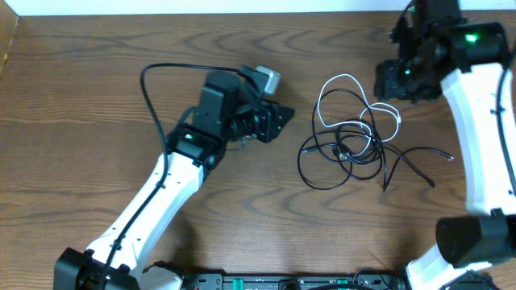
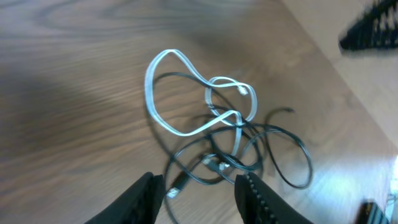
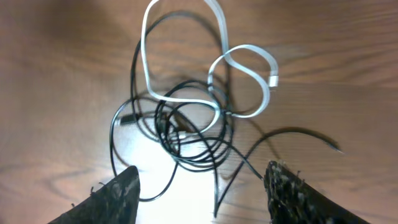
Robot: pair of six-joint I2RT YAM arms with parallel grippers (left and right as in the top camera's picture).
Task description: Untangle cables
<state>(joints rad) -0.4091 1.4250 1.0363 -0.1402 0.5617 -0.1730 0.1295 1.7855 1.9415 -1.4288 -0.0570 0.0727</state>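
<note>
Cables (image 2: 211, 134): lowest black loops cut off at 6 o'clock, left wrist view.
Right gripper (image 1: 393, 80): dark mass overhead, finger detail lost.
Plug ends (image 3: 273, 79): too small to identify.

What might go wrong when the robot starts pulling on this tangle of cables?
The white cable weaves through the black cables where they cross, so tugging one loop may tighten the snarl rather than loosen it.
The left gripper and right gripper are both open and hold nothing; if only one grabs and pulls, everything may slide across the table.
</note>
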